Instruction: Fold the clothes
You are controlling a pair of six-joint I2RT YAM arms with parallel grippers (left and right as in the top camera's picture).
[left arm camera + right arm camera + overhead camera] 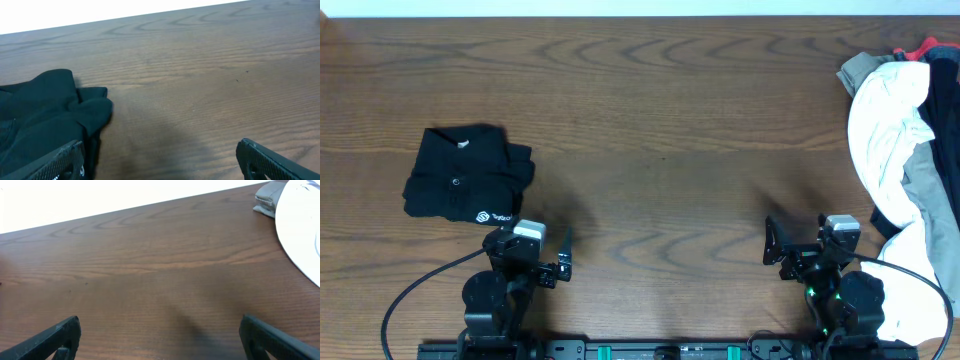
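Showing a black garment [468, 173] lying folded at nine o'clock on the desk [670, 120], a white T-shirt [888, 140] crumpled over grey cloth [860, 68] and red cloth [927, 47] at three o'clock. Holding left tool [563, 256] and right tool [772, 245] wide, gripping nothing.

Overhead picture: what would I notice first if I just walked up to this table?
The big white T-shirt jumps out first, heaped with a grey garment and a red garment at the right edge of the table. Next comes the folded black garment on the left. Near the front, the left gripper and right gripper sit open and empty.
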